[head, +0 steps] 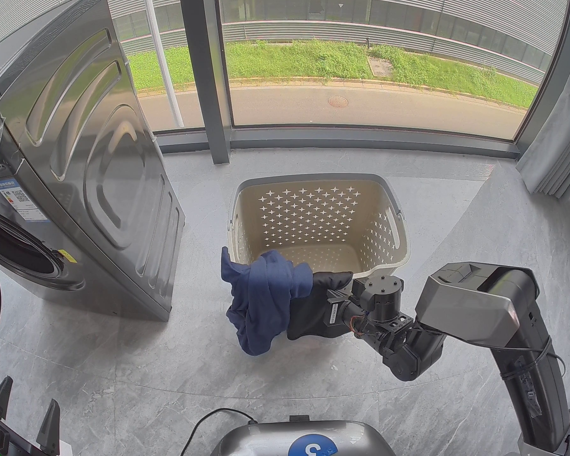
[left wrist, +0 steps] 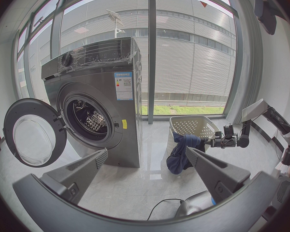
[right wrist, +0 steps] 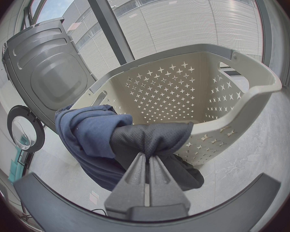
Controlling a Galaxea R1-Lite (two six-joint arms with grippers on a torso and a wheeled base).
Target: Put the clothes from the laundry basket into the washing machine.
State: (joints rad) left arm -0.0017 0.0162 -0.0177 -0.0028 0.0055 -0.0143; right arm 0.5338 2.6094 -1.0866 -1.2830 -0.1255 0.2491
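Observation:
A cream laundry basket [head: 386, 223] [left wrist: 193, 126] [right wrist: 248, 91] stands on the floor before the window. My right gripper [head: 328, 299] [right wrist: 147, 160] is shut on a black garment [head: 310, 315] [right wrist: 151, 137], held just outside the basket's near rim. A blue garment [head: 263, 305] [left wrist: 178, 152] [right wrist: 87, 129] hangs bunched with the black one and droops toward the floor. The grey washing machine [head: 88, 159] [left wrist: 96, 107] stands to the left with its round door [left wrist: 33, 132] swung open and the drum [left wrist: 88, 120] showing. My left gripper [head: 25, 413] [left wrist: 145, 153] is open, low at the near left.
A glass window wall [head: 361, 52] runs behind the basket. A grey curtain [head: 560, 147] hangs at the far right. A black cable [head: 215, 416] lies on the floor near me. Bare grey floor lies between the basket and the washing machine.

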